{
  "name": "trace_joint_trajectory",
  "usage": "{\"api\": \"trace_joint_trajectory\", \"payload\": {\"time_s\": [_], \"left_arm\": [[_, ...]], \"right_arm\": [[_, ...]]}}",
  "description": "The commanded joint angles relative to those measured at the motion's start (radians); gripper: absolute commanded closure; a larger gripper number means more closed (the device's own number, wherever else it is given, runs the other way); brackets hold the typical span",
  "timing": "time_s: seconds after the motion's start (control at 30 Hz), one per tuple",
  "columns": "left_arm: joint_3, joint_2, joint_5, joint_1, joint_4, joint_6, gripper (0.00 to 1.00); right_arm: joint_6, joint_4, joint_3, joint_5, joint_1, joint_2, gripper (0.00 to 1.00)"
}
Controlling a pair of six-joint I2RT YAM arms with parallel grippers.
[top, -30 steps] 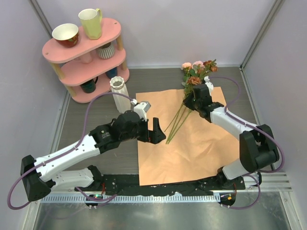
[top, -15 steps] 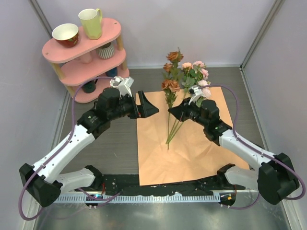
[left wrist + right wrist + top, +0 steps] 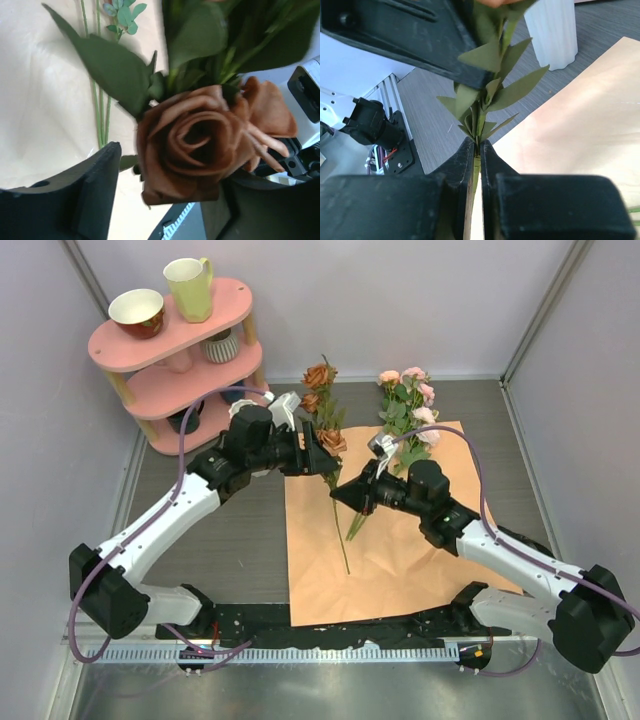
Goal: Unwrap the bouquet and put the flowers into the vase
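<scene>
Top view, right fingers [image 3: 345, 496] pinching rust roses [image 3: 320, 375] by the stem above orange paper [image 3: 400, 550], pink flowers [image 3: 405, 400] lying at its far edge, left wrist view, left fingers [image 3: 85, 200] wide, flanking a rose head, right wrist view, fingers closed on the stem, white vase [image 3: 552, 32] upright on the bench [image 3: 445, 95] beyond.

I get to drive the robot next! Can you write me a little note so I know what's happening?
Right gripper: shut on the rust rose stem, holding it above the paper.
Left gripper: open, jaws on either side of the rose head.
Other flowers: lying at the paper's far edge.
Vase: standing on the table near the paper.
Done: bouquet unwrapped, paper spread flat.
Left: put this stem, then the rest, into the vase.
</scene>
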Motion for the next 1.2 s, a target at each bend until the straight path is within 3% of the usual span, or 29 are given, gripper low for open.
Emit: {"api": "trace_joint_trajectory", "payload": {"time_s": [0.0, 0.13, 0.2, 0.23, 0.27, 0.37, 0.5, 0.57, 0.6, 0.73, 0.93, 1.17], "left_arm": [[0.055, 0.009, 0.049, 0.005, 0.051, 0.031, 0.44], [0.067, 0.007, 0.052, 0.005, 0.072, 0.055, 0.66], [0.08, 0.003, 0.046, 0.005, 0.069, 0.097, 0.74], [0.095, -0.002, 0.034, 0.005, 0.063, 0.117, 0.93], [0.104, -0.008, 0.005, 0.005, 0.059, 0.132, 1.0], [0.141, -0.028, -0.079, 0.005, 0.046, 0.213, 1.0], [0.245, -0.06, -0.29, 0.006, -0.042, 0.374, 1.0], [0.333, -0.06, -0.414, 0.005, -0.081, 0.474, 1.0], [0.357, -0.062, -0.556, 0.005, -0.098, 0.499, 1.0], [0.452, -0.063, -0.784, 0.011, -0.043, 0.606, 1.0], [0.615, -0.009, -0.931, 0.046, -0.021, 0.691, 1.0], [0.66, 0.018, -0.945, 0.126, 0.046, 0.76, 1.0]], "right_arm": [[-0.03, 0.012, 0.039, -0.033, 0.024, -0.005, 0.99], [-0.036, -0.005, 0.056, -0.016, 0.033, 0.003, 0.99], [-0.039, -0.034, 0.065, 0.02, 0.033, -0.003, 0.93], [-0.042, -0.051, 0.08, 0.043, 0.033, -0.005, 0.86], [-0.042, -0.072, 0.09, 0.109, 0.033, -0.005, 0.67], [-0.028, -0.181, 0.137, 0.27, 0.033, -0.016, 0.42], [0.008, -0.31, 0.16, 0.624, 0.029, -0.086, 0.31], [0.033, -0.339, 0.154, 0.684, 0.016, -0.14, 0.29], [0.035, -0.348, 0.151, 0.703, 0.012, -0.152, 0.28], [0.028, -0.365, 0.147, 0.692, 0.007, -0.166, 0.28], [0.047, -0.377, 0.136, 0.676, 0.004, -0.154, 0.29], [0.047, -0.374, 0.125, 0.672, 0.006, -0.155, 0.29]]}}
